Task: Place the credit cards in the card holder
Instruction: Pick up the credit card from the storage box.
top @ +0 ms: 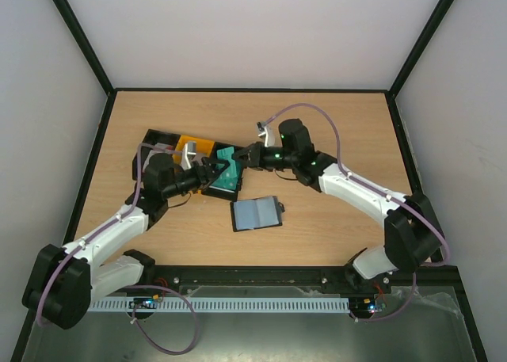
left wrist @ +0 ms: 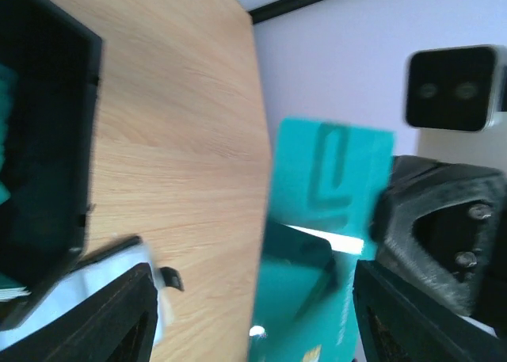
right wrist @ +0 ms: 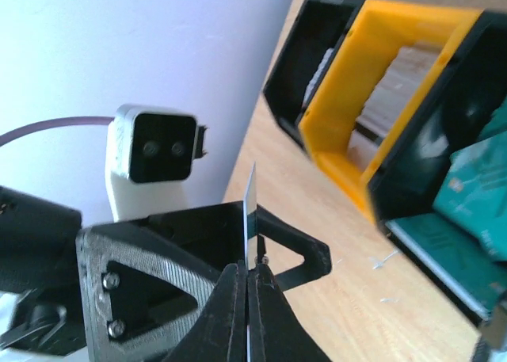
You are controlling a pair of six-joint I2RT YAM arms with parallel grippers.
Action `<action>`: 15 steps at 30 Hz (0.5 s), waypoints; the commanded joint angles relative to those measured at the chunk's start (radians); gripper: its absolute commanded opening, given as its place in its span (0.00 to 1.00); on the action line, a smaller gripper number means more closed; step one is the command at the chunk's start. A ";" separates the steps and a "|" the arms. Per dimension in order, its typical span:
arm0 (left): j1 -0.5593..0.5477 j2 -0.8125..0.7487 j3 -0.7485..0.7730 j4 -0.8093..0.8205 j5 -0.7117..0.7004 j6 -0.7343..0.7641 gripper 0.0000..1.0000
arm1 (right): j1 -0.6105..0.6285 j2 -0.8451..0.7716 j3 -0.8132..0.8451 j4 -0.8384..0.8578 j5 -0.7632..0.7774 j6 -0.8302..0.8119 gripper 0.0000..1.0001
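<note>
Worktop (top: 198, 112) centre: right jaws clenched on teal card (left wrist: 329, 180), left jaws released around it. Clamp left squarely before right lets go, then head for holder (top: 256, 214).

The teal credit card (left wrist: 329, 180) is showing blurred at the left wrist and only edge-on at the right wrist; the black bin (left wrist: 89, 124) is running off the left edge.

This is a robotics lab test cell. A bare wooden counter (top: 341, 140) is boxed in by plain white walls (top: 253, 29) and black frame struts (top: 79, 49). A left arm (top: 111, 227) and a right arm (top: 364, 192) are bolted at its near edge, beside a slotted white cable duct (top: 253, 305).
</note>
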 commanded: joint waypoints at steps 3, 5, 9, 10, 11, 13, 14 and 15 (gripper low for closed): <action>-0.017 -0.016 -0.042 0.203 0.076 -0.159 0.56 | 0.002 -0.081 -0.111 0.234 -0.147 0.145 0.02; -0.020 -0.016 -0.042 0.198 0.075 -0.160 0.43 | 0.002 -0.092 -0.133 0.258 -0.157 0.165 0.02; -0.034 -0.020 -0.046 0.195 0.064 -0.158 0.13 | 0.003 -0.103 -0.163 0.271 -0.158 0.176 0.03; -0.036 -0.024 -0.047 0.192 0.058 -0.155 0.08 | 0.003 -0.107 -0.170 0.280 -0.160 0.179 0.08; -0.039 -0.026 -0.049 0.190 0.053 -0.156 0.05 | 0.003 -0.115 -0.180 0.300 -0.158 0.184 0.18; -0.045 -0.033 -0.052 0.191 0.045 -0.159 0.03 | 0.004 -0.125 -0.195 0.309 -0.156 0.188 0.31; -0.048 -0.037 -0.051 0.189 0.041 -0.162 0.02 | 0.005 -0.126 -0.201 0.311 -0.156 0.186 0.33; -0.050 -0.039 -0.052 0.190 0.037 -0.166 0.03 | 0.005 -0.127 -0.208 0.312 -0.155 0.186 0.33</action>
